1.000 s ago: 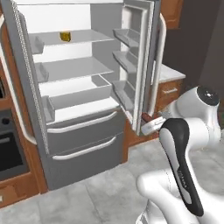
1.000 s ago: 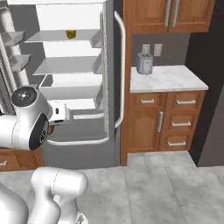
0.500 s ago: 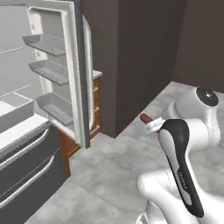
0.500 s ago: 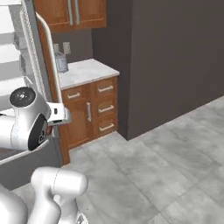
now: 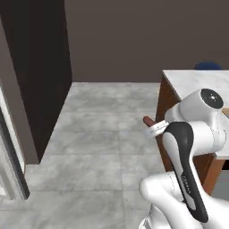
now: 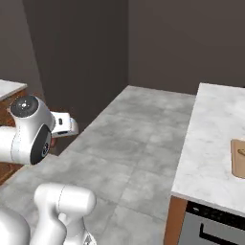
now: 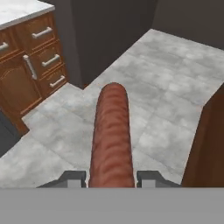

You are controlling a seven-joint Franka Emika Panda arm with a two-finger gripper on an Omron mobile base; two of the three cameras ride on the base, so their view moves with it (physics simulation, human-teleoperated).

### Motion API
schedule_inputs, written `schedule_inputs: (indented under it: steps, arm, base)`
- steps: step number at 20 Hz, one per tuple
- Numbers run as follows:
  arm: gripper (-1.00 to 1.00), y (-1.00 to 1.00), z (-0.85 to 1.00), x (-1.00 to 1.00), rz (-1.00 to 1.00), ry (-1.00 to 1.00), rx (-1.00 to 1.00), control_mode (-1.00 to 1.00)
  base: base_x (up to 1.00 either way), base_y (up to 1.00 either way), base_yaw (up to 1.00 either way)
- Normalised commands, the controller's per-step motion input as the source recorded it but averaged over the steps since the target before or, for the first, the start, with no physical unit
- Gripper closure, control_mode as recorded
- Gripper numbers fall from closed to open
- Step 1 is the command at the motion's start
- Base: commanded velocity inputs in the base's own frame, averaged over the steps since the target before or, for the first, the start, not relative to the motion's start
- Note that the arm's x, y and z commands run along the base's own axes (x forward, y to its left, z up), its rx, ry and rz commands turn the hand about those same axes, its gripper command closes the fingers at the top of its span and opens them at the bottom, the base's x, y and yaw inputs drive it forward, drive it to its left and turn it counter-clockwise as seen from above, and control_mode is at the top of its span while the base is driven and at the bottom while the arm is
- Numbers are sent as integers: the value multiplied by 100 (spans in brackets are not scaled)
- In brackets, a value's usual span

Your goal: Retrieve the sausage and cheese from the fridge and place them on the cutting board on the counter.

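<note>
My gripper [image 7: 111,178] is shut on the sausage [image 7: 111,135], a reddish-brown cylinder that sticks out forward between the two fingertips [image 7: 72,177]. From the left base view, the sausage's [image 5: 148,120] rounded end pokes out past the gripper [image 5: 155,129], held above the floor just left of the counter [image 5: 197,82]. On the marbled counter [image 6: 210,139] at the right edge lies the cutting board [image 6: 238,158], well away from the gripper [image 6: 65,125]. At far left an edge of the fridge [image 5: 11,174] door shows. The cheese is out of view.
Grey tiled floor [image 5: 103,129] stretches between a dark wall column [image 5: 40,67] and the island. Wood drawers [image 7: 39,57] under a side counter stand behind. A dark appliance front [image 6: 215,225] sits under the island top. A blue object [image 5: 207,65] shows beyond the counter.
The base has turned right, away from the fridge, so the whole scene has shifted: the fridge interior has left the views and the island counter has come in. The sausage stays in the gripper.
</note>
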Motion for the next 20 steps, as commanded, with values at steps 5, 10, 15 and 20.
schedule_inputs:
  steps: [5, 10, 15, 20]
  arm:
    - [100, 0, 0, 0, 0, 0, 0, 100]
    - [100, 0, 0, 0, 0, 0, 0, 100]
    - [100, 0, 0, 0, 0, 0, 0, 100]
    - [100, 0, 0, 0, 0, 0, 0, 100]
  base:
    - [5, 8, -69]
    - [18, 11, -52]
    - [35, 23, -36]
    - [51, 54, -31]
